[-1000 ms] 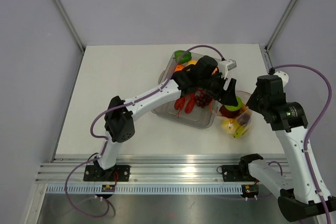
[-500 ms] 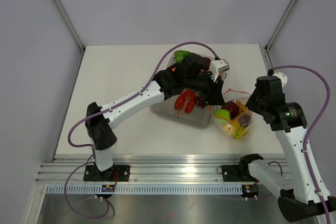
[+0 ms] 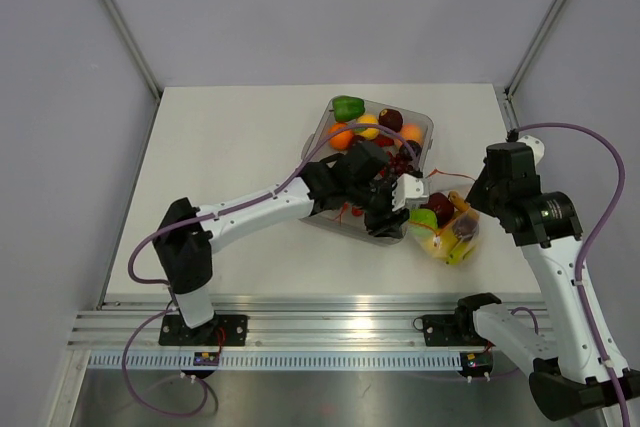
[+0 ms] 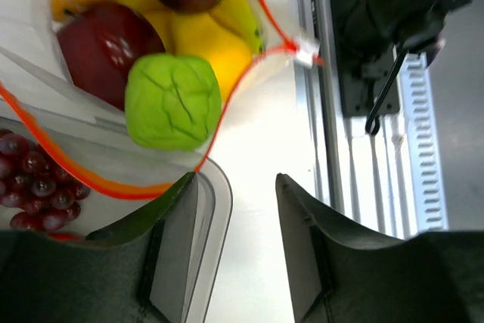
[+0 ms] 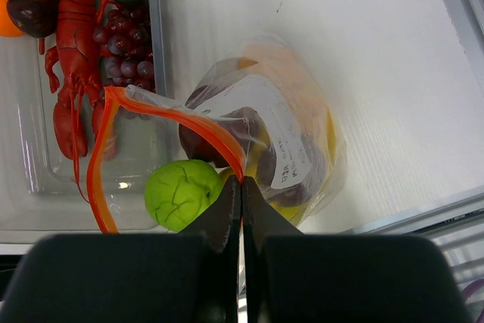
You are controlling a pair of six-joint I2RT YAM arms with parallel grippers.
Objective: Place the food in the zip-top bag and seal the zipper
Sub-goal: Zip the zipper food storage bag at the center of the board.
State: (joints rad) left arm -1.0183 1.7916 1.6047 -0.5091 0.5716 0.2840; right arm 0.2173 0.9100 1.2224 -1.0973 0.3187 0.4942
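The zip-top bag (image 5: 291, 145) lies on the table beside the tray's near right corner with its mouth open. It holds a green fruit (image 5: 184, 193), dark red fruits (image 4: 102, 43) and yellow pieces (image 4: 204, 43). My right gripper (image 5: 242, 181) is shut on the orange-red zipper (image 5: 174, 115) at the mouth's edge. My left gripper (image 4: 236, 187) is open and empty, well above the tray's corner, a short way left of the bag (image 3: 447, 230). A red lobster (image 5: 72, 88) and purple grapes (image 5: 125, 58) lie in the tray. A green pepper (image 3: 347, 106), oranges (image 3: 342, 135) and a dark red fruit (image 3: 391, 119) sit at its far end.
The rigid clear tray (image 3: 425, 129) stands mid-table, its rounded corner (image 4: 218, 202) under my left fingers. The aluminium rail (image 4: 355, 187) and the right arm's base run along the table's near edge, close to the bag. Grey walls close in the table on three sides.
My left arm has drawn back from above the bag's mouth toward the tray's near corner, uncovering the fruits at the tray's far end. My right gripper has kept hold of the zipper.
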